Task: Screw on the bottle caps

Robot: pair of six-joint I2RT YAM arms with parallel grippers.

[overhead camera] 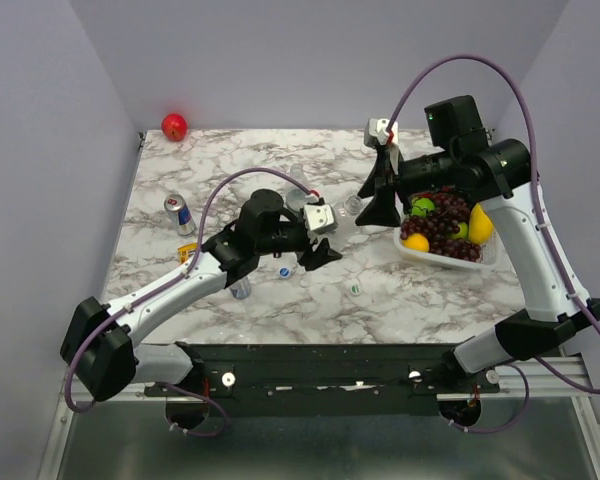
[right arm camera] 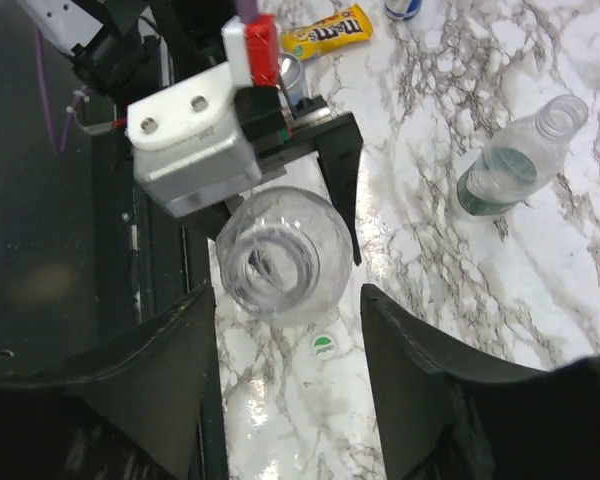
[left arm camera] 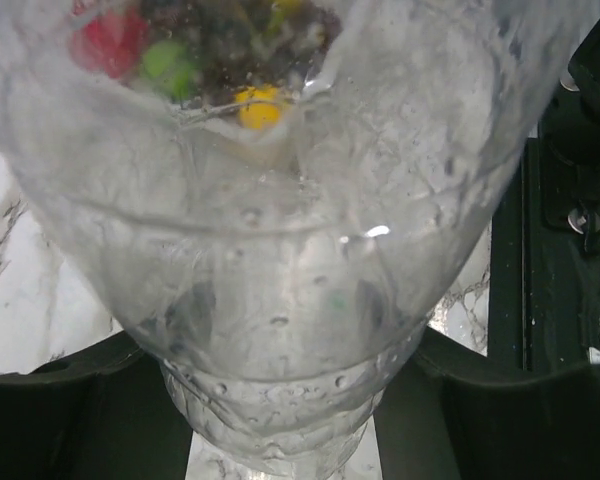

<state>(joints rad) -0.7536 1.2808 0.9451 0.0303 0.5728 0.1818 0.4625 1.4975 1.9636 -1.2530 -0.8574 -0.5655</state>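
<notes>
My left gripper (overhead camera: 332,228) is shut on the plain clear bottle (overhead camera: 350,208) and holds it off the table, its open mouth towards the right gripper. The bottle fills the left wrist view (left arm camera: 280,250), and the right wrist view shows it (right arm camera: 275,255) between the left fingers (right arm camera: 342,170). My right gripper (overhead camera: 379,205) is open and empty, just right of the bottle's mouth; its jaws (right arm camera: 285,400) stand wide apart. The white cap with the green mark (right arm camera: 324,346) lies on the table (overhead camera: 354,288). The white and blue cap (overhead camera: 283,271) lies near the left arm. The green-labelled bottle (right arm camera: 505,170) stands uncapped farther back (overhead camera: 301,185).
A white tray of grapes and fruit (overhead camera: 450,258) sits at the right. A drink can (overhead camera: 178,212) stands at the left, another can (overhead camera: 241,290) by the left arm, and a yellow candy pack (overhead camera: 187,252) between them. A red apple (overhead camera: 174,126) lies at the far left corner.
</notes>
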